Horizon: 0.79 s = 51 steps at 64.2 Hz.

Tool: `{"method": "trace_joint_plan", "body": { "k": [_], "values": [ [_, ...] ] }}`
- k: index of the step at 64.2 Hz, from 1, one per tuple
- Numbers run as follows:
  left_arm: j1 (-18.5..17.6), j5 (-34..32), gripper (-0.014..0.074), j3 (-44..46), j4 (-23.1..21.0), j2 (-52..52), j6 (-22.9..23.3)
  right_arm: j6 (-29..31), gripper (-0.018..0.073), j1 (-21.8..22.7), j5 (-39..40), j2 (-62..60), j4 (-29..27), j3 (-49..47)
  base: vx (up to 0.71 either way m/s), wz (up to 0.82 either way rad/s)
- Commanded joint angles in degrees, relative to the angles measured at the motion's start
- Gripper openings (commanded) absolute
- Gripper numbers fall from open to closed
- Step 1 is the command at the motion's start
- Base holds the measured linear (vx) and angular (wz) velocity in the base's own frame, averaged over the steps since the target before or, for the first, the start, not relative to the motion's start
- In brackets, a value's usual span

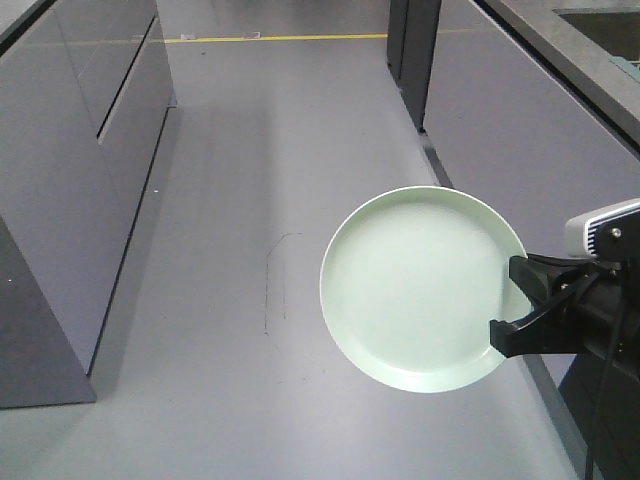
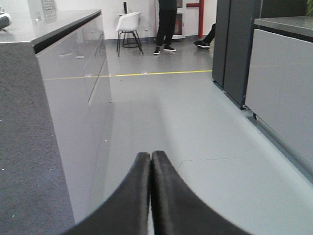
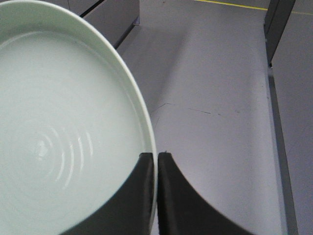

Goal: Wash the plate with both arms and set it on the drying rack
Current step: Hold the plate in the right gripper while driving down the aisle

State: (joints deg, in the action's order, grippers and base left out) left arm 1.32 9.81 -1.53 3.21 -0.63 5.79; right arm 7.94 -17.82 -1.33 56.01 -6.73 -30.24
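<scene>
Mint-green plate [image 1: 420, 290] hangs above the floor [image 1: 250, 200], rim pinched by the right gripper [image 3: 157, 156], left gripper [image 2: 150, 155] closed empty; washing and racking seemingly remain.

The right gripper [image 1: 507, 300] is showing matte black, angular fingers [image 1: 545, 275], with a light grey module [image 1: 600, 228] sitting at its one o'clock and thin black cables [image 1: 605, 400] running off at five o'clock. The left gripper [image 2: 150, 155] is showing two smooth black fingers [image 2: 132, 196] tapering to rounded tips.
</scene>
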Motion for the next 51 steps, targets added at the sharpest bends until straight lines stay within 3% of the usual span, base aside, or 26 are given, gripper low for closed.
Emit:
{"method": "trace_joint_plan", "body": {
  "k": [1,51],
  "values": [
    [-0.4,-4.0,-0.0006,-1.3,-0.5,-0.9,0.2,0.4,-0.0008,0.4,4.7,-0.8,0.0,-1.6,0.00,0.20],
    [-0.4,-4.0,-0.0006,-1.3,-0.5,-0.9,0.2,0.4,-0.0008,0.4,4.6,-0.8,0.0,-1.6,0.04,0.07]
  ]
}}
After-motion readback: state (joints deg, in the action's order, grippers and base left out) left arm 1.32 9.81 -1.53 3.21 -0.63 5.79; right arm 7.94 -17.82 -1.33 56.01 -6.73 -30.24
